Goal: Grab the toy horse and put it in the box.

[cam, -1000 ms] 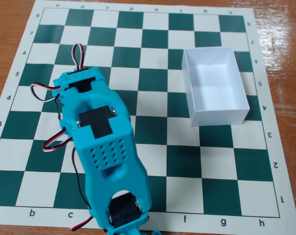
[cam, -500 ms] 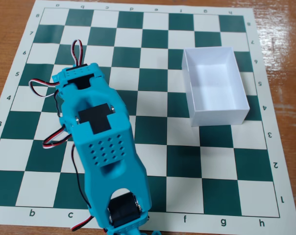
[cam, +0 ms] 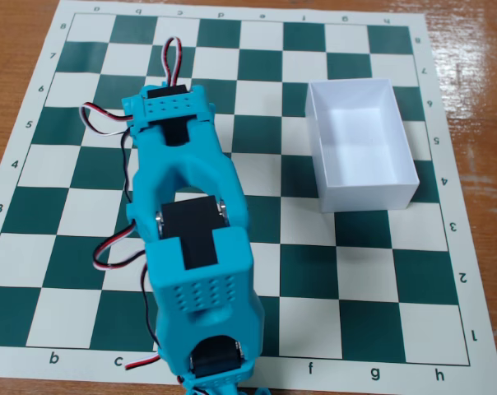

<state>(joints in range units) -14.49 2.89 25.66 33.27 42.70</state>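
Note:
The white open-top box (cam: 394,155) stands on the right part of the chessboard and holds nothing that I can see. The toy horse is out of sight: no figurine shows on the visible squares or in the box. My cyan arm (cam: 191,222) stretches from the bottom edge up over the left-middle of the board. Its wrist end (cam: 169,105) is near the upper left, about three squares left of the box. The gripper's fingers are hidden beneath the arm, so I cannot tell whether they are open or shut.
The green and white chessboard mat (cam: 372,288) lies on a wooden table (cam: 479,49). Red, black and white servo wires (cam: 109,123) loop out on the arm's left side and above its wrist end.

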